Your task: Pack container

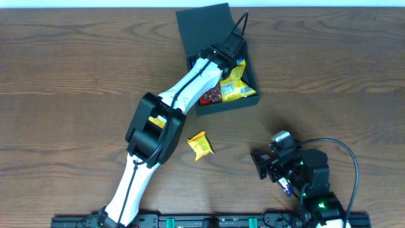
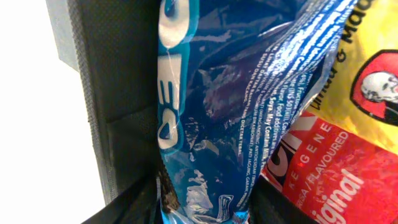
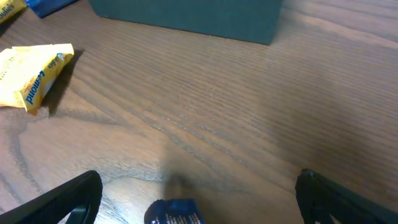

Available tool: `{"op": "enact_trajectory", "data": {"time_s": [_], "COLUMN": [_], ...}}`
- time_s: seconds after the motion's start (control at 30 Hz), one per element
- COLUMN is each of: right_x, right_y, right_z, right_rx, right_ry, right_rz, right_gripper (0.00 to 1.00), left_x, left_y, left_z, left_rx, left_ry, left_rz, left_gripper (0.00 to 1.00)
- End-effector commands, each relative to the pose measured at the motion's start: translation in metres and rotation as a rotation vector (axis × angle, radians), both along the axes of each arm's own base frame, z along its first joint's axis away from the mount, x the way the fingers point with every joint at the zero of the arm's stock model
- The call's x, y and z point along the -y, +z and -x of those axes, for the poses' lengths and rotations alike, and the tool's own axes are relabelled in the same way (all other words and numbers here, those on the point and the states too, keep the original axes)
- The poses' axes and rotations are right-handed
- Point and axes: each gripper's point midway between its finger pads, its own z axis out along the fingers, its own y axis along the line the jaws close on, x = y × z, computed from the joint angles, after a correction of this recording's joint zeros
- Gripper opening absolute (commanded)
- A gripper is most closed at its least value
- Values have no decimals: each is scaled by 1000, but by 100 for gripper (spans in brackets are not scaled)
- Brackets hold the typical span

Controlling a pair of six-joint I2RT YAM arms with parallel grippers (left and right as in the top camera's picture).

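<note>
Now, container (image 1: 225, 106): placed far-centre on the table (image 1: 76, 76), lid open, packets (image 1: 235, 88) inside.
Left end effector (image 2: 202, 208): positioned inside the container, opening around a blue packet (image 2: 230, 93).
Right end effector (image 3: 199, 196): spread wide, nothing gripped.
Yellow packet (image 1: 200, 145): laid on the table, near the container.

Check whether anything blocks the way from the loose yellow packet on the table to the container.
Nothing lies on the table between the yellow packet and the container; there is only bare wood. The left arm, however, reaches across the left side of the opening, above the packets already inside.
</note>
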Motion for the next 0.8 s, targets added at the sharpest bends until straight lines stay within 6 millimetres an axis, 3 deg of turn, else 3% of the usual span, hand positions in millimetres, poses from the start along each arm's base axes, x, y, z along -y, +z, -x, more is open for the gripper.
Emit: {"op": "enact_trajectory", "data": {"time_s": [0.0, 0.07, 0.3, 0.4, 0.5, 0.57, 0.63, 0.7, 0.77], "right_x": [2, 2, 2, 2, 2, 2, 2, 2, 2], "right_y": [-1, -1, -1, -1, -1, -1, -1, -1, -1], "right_z": [0, 0, 0, 0, 0, 0, 0, 0, 0], "right_rx": [2, 2, 2, 2, 2, 2, 2, 2, 2], "right_ry": [0, 0, 0, 0, 0, 0, 0, 0, 0], "right_rz": [8, 8, 8, 8, 8, 8, 8, 8, 8], "right_gripper": [99, 99, 99, 99, 99, 99, 99, 99, 99], "left_x": [-1, 2, 13, 34, 65, 86, 106, 123, 128], "left_y": [11, 23, 63, 72, 69, 65, 62, 64, 65], "left_z": [3, 4, 10, 20, 39, 53, 70, 85, 92], "left_rx": [13, 29, 97, 81, -13, -111, -225, -327, -372], "left_ry": [-4, -10, 27, 56, 63, 58, 56, 92, 152], "left_rz": [-27, -14, 82, 236, 418, 540, 658, 774, 826], "left_gripper": [53, 64, 78, 78, 76, 69, 56, 28, 8]}}
